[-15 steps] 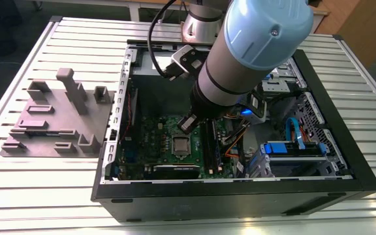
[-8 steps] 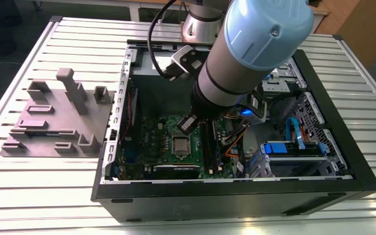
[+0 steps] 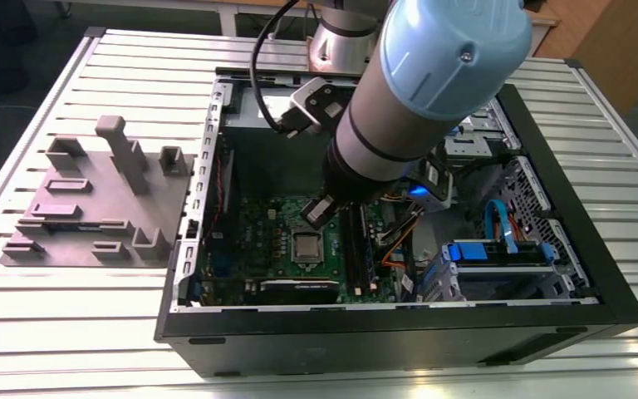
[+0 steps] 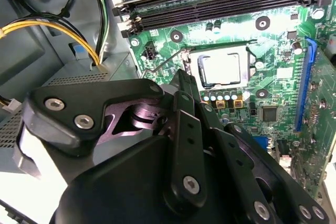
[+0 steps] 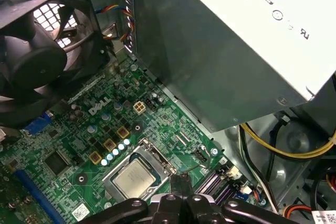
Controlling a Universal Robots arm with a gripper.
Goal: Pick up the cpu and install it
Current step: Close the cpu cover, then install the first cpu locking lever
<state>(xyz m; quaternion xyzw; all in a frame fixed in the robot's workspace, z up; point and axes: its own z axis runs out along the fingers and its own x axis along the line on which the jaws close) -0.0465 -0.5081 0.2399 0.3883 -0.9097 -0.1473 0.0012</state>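
- Slatted metal table point(image 3: 64, 316) carries an open computer case point(image 3: 408, 332) lying on its side, so the green motherboard point(image 3: 263, 220) faces upward and can be reached from above.
- Grey plastic block tray point(image 3: 86, 212) stands on the table at the exterior view's left, well apart from the case opening; no chip is visible on it.
- Cpu point(image 4: 219, 70) lies flat inside the square metal-framed socket point(image 4: 193, 56) on the motherboard, its silver top level with the frame; it also shows in the first wrist view point(image 5: 134, 178) and in the exterior view point(image 3: 308, 246). Judgement: the chip appears seated in place.
- Thin socket lever point(image 4: 167, 61) stands out beside the frame; whether it is latched cannot be determined.
- Gripper point(image 5: 182, 182) sits just beside the socket, above the board, with its fingertips brought together on nothing; no object is between them in the first wrist view.
- Arm point(image 3: 430, 83) reaches down into the case from above, in front of the power supply point(image 5: 236, 45) and away from the fan point(image 5: 37, 51), which keeps the wrist clear of both.
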